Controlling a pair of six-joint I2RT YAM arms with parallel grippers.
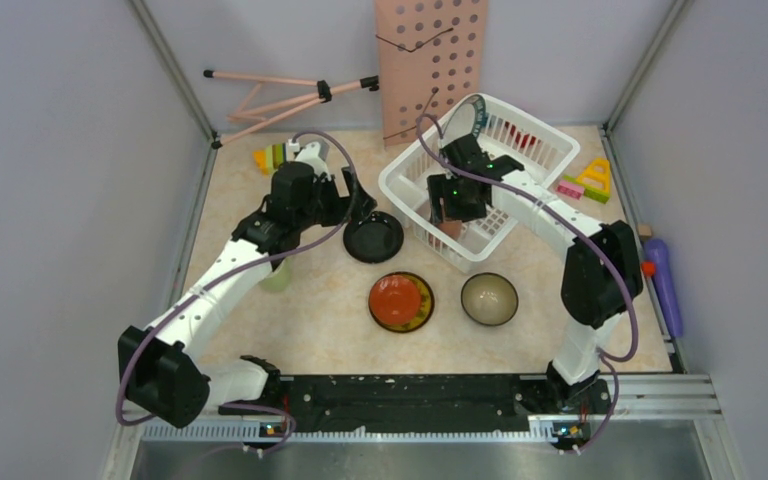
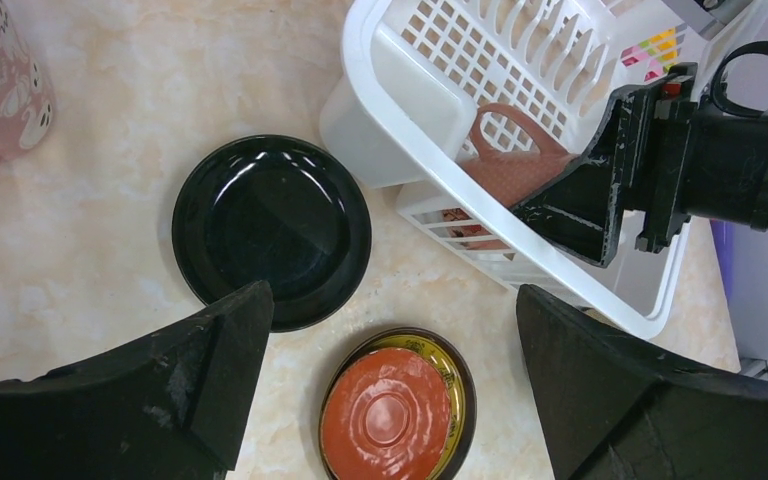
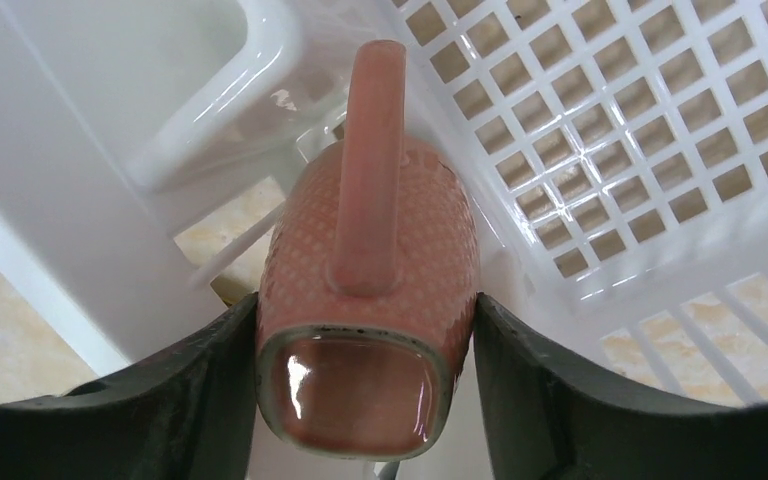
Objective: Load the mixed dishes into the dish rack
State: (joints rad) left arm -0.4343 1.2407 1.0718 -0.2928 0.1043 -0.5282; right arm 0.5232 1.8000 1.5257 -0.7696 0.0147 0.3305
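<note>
The white dish rack [image 1: 410, 190] stands at the back right. Inside it my right gripper [image 1: 452, 212] is opening around a pinkish cup [image 3: 370, 260] lying on its side with the handle up, my fingers [image 3: 210, 390] at both of its sides. A patterned-rim plate [image 1: 475, 112] stands upright in the rack. My left gripper [image 2: 390, 310] is open and empty above the table, just behind and left of a black plate [image 2: 270, 230]. A red plate [image 2: 392, 410] is stacked on a yellowish one. A bowl [image 1: 489, 298] sits right of the red plate. A light green mug [image 1: 278, 277] shows under my left arm.
Another pink patterned cup [image 2: 0, 90] stands left of the black plate. A pink perforated board [image 1: 430, 60] and a folded tripod [image 1: 290, 95] lean at the back wall. Toy blocks [image 1: 275, 155] lie at the back left and more toy blocks [image 1: 585, 180] right of the rack. A purple object [image 1: 665, 285] lies by the right edge.
</note>
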